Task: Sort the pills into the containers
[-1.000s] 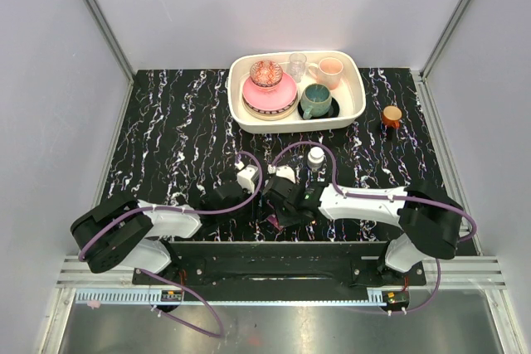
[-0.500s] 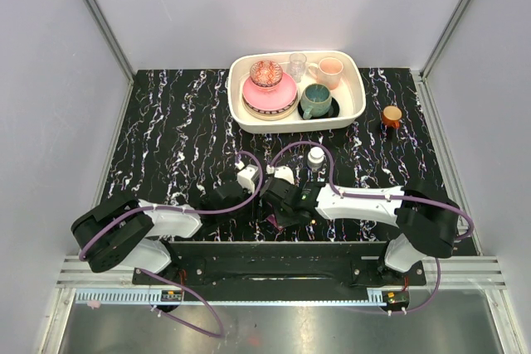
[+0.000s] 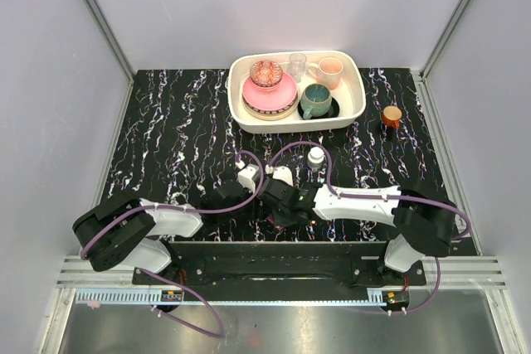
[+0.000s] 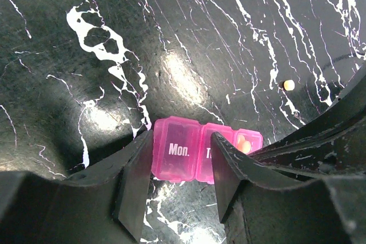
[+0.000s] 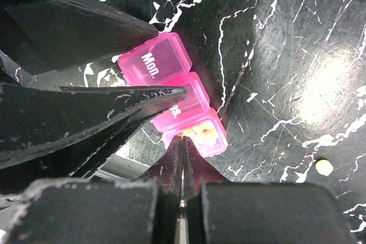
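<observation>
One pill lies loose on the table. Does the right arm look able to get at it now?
Probably yes: the loose pill lies beside the right gripper with nothing between them, though its jaws are shut.

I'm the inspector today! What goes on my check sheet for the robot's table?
Surface: black marbled table.
Job's things: pink pill box lying flat; end compartment open with pills inside; one loose pill on the table.
Clutter: cream tray of crockery, brown jar, white bottle.
Claws: left claw has fingers either side of the Mon. compartment, grip unclear; right claw shut, tips at the open compartment.
Cables: purple cables loop over both arms.
Surroundings: pale walls, metal frame.
</observation>
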You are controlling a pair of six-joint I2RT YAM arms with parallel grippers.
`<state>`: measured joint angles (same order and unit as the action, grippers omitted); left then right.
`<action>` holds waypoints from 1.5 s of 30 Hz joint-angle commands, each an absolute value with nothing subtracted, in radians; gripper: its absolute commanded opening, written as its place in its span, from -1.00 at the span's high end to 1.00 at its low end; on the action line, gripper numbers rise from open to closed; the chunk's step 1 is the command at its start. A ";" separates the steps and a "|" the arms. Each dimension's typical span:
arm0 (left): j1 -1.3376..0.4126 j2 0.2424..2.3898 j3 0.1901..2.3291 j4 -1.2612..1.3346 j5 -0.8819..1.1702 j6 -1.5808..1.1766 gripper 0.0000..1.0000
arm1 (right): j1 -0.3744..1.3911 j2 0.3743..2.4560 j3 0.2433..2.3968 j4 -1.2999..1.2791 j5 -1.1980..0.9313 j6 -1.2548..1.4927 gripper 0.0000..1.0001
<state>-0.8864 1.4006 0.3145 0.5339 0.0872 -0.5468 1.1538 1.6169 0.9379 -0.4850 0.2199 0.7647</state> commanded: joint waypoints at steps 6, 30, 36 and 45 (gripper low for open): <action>-0.902 1.440 0.308 0.416 0.109 -0.509 0.06 | 1.170 1.752 0.851 -0.606 0.216 0.788 1.00; -0.905 1.425 0.310 0.414 0.112 -0.508 0.07 | 1.170 1.277 0.865 -0.538 0.334 0.742 0.70; -0.907 1.353 0.302 0.411 0.098 -0.508 0.04 | 1.148 1.175 0.856 -0.580 0.382 0.747 0.41; -0.908 1.134 0.330 0.310 0.041 -0.480 -0.15 | 1.034 1.101 0.825 -0.604 0.361 0.752 0.29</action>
